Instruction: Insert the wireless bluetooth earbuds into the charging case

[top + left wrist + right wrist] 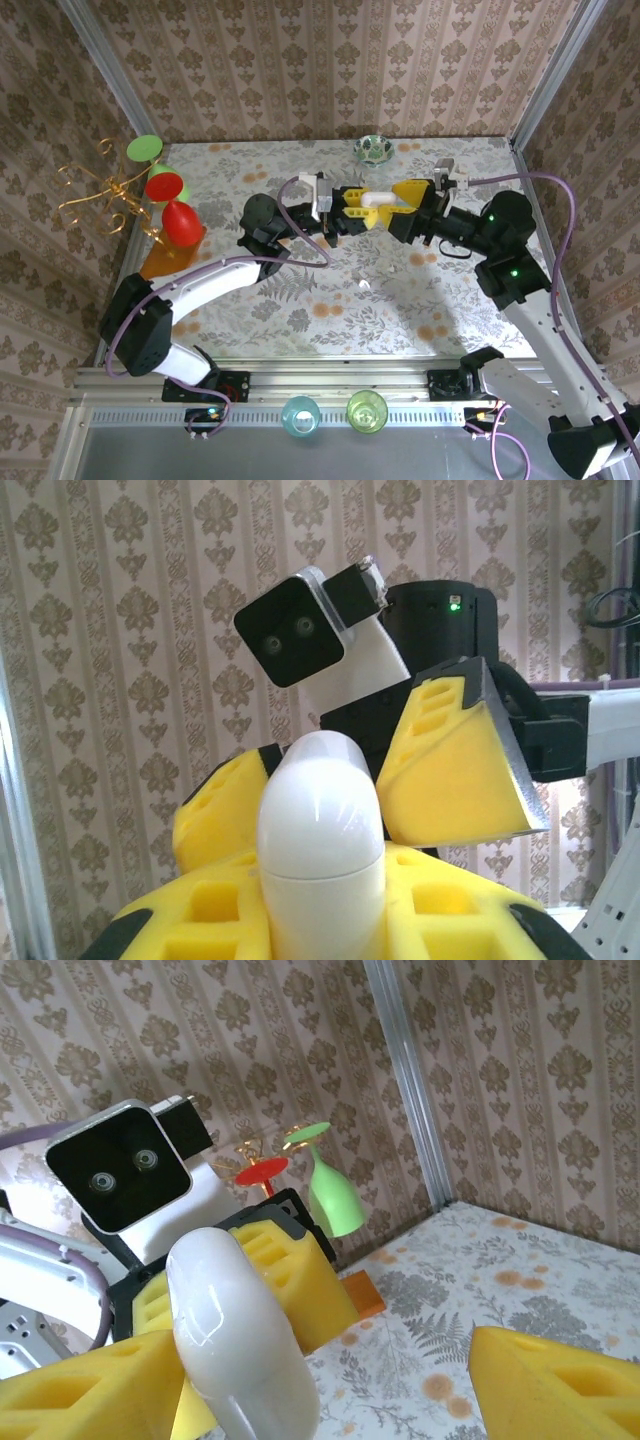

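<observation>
— What are the arms built from?
— The left arm [205, 282] and right arm [540, 325] have white shells on the long links and black housings at the joints. Small green lights [492, 216] glow on the right one.
— Any cables?
— A purple cable [530, 175] runs along each arm.
— And the ends?
— The left gripper [358, 207] and right gripper [405, 200] have chunky yellow fingers [460, 765] with square pockets on black mounts. Each carries a white camera housing [300, 630] with a black two-lens face.
</observation>
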Controlling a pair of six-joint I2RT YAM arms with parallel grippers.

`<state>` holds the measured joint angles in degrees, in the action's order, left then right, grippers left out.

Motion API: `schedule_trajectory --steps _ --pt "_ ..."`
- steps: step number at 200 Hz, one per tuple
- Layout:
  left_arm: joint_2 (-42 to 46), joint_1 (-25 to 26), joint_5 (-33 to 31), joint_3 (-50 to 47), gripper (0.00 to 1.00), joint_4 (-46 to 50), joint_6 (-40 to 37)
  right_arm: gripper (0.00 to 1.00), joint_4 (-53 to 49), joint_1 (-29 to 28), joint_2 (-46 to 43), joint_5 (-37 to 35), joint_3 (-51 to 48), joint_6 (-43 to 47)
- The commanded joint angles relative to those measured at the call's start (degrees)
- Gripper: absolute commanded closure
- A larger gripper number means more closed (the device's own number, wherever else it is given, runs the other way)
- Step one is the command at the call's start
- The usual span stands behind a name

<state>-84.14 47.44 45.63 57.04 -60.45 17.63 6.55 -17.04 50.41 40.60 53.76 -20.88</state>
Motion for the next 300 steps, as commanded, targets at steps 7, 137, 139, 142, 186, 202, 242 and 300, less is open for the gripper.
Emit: schedule_trajectory --steps 7,137,139,142,186,202,242,300 --pt "2.61 -0.02 2.0 -0.73 1.0 2.6 -6.23 0.25 -1.67 -0.25 1.03 -4.94 3.21 -0.55" --pt "2.31 -3.78 -3.47 -7.53 1.0 3.09 -15.33 0.14 -2.42 -0.19 3.03 -7.84 5.06 -3.99" --pt "2.36 -3.87 -3.51 -7.7 1.0 3.19 -15.49 0.13 -2.59 -0.12 2.94 -8.44 4.98 -3.99" --pt "2.33 -4.04 -3.65 -7.88 1.0 3.29 -15.72 0.11 -2.85 -0.1 2.69 -9.06 4.88 -3.93" --pt "4.85 -6.47 -4.34 -11.98 1.0 2.79 -16.43 0.01 -10.09 1.92 1.36 -21.53 2.35 -6.25" --pt "6.87 -7.34 -4.76 -13.76 1.0 3.4 -16.82 0.06 -15.86 3.86 3.12 -24.6 2.32 -7.65" --pt "12.06 -8.14 -7.39 -19.36 1.0 6.29 -19.5 0.12 -26.02 4.42 10.25 -23.88 1.41 -6.12" --pt "11.82 -8.24 -11.16 -26.95 1.0 -0.96 -19.06 0.24 -35.02 -0.34 23.83 -26.93 0.51 -3.64"
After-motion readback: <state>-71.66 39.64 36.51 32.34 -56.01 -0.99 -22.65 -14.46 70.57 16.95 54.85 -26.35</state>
